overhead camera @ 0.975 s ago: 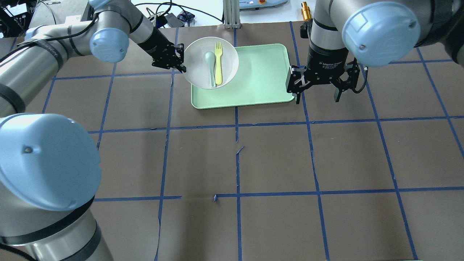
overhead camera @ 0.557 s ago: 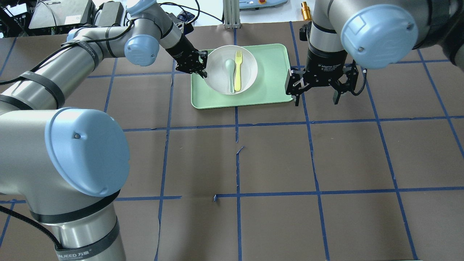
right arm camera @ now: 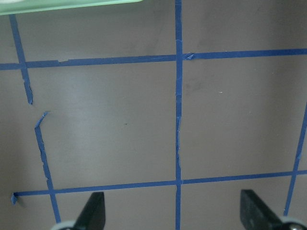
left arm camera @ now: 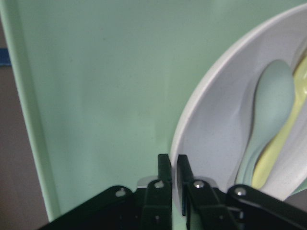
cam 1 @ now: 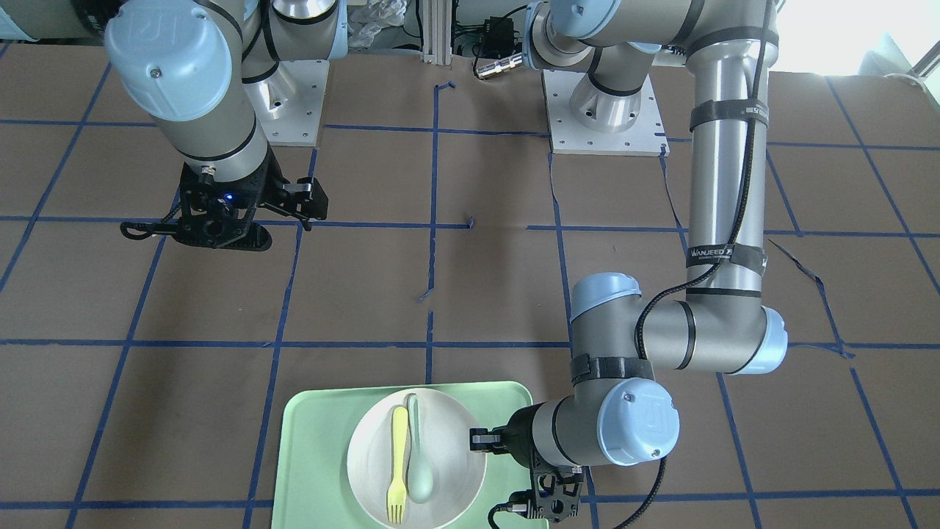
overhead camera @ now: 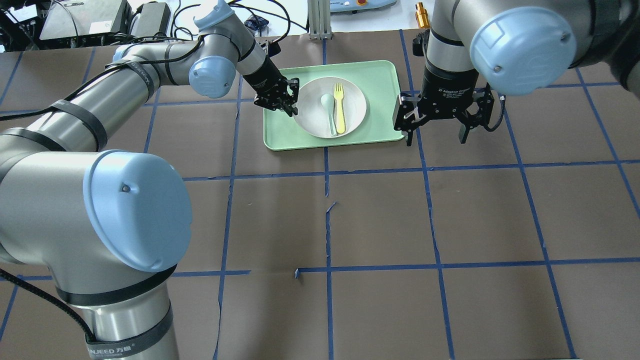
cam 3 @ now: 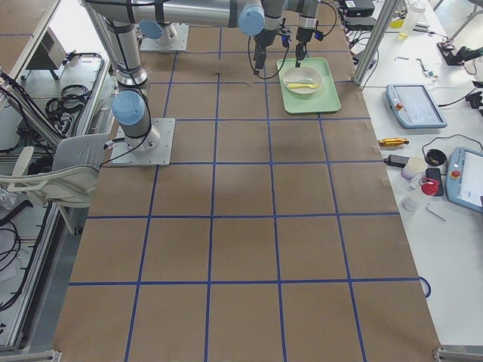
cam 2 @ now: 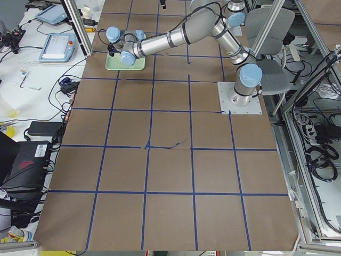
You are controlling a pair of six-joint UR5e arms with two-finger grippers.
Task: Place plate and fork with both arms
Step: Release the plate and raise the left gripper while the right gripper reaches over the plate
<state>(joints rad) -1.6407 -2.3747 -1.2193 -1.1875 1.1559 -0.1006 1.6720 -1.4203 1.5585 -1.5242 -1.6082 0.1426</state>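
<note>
Jaws of the left gripper (left arm camera: 171,171) are just opening around the rim of the plate (overhead camera: 311,119). The wrist view shows the off-white edge loose between the two narrow black fingers (left arm camera: 164,177), one on its outer side over the tray and one on its inner side. The gripper sits on the side of the plate nearest the left arm (overhead camera: 150,55), which reaches down to it from above.

The plate is over the middle of the mint-green tray (overhead camera: 382,92). Inside it the pale-yellow fork (overhead camera: 340,112) and the grey-green spoon (overhead camera: 329,106) lie side by side, touching. The fork is on the robot's right, and its tines and the spoon's bowl both point away from the robot.

Jaws of the right gripper (overhead camera: 436,138) are spread wide and hold nothing. It points down over the brown desk just beside the tray's right edge, with blue tape lines (right arm camera: 177,120) below it. The right arm (overhead camera: 445,50) rises steeply above it.
</note>
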